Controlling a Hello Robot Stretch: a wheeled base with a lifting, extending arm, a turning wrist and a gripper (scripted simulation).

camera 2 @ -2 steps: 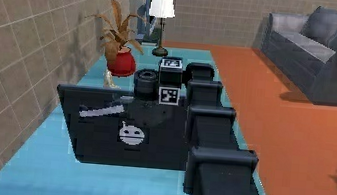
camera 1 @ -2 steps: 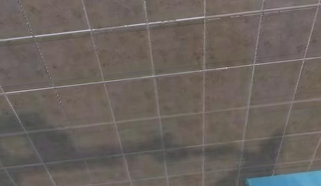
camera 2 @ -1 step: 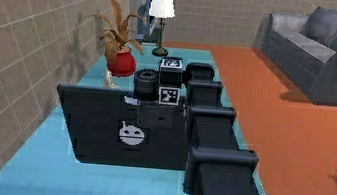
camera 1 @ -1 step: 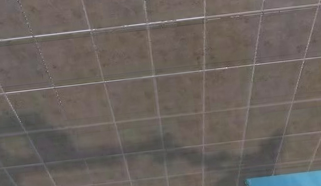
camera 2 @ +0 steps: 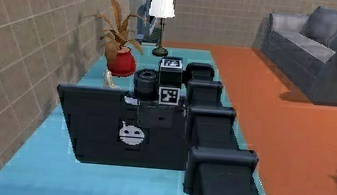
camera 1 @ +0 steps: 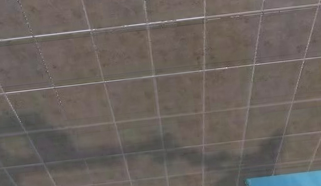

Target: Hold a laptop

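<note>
Since the laptop (camera 2: 99,130) stands on the teal desk (camera 2: 120,182) right at the gripper (camera 2: 140,91), the next move turns on how the two line up. In the arm side view the laptop is a dark slab w/ a pale round logo, up on edge. Its long axis runs across the picture, i.e. crosswise to the arm (camera 2: 218,150). The arm rises from the bottom edge just past the slab's right end. The gripper's dark body sits at the slab's top edge, toward that right end, next to two white marker squares (camera 2: 171,64). So most of the laptop lies to the view's left of the gripper and lower in the picture.

Can't tell if the gripper is over, behind or touching that top edge. Can't tell whether it holds anything either: the laptop's lower edge looks to rest on the desk, not hang free.

Judgement: hold not yet achieved; it'd count only w/ the laptop clear of the desk. A grip near one end of a long flat thing prob. lets it tip on lifting, so a spot nearer the middle seems safer.

Farther out on the desk: plant in red pot (camera 2: 123,57), white-shaded lamp (camera 2: 162,3). Grey sofa (camera 2: 316,47) on orange floor (camera 2: 295,126) at the view's right. Forward view: brown tiling (camera 1: 154,51), desk corner (camera 1: 309,179) at bottom right.
</note>
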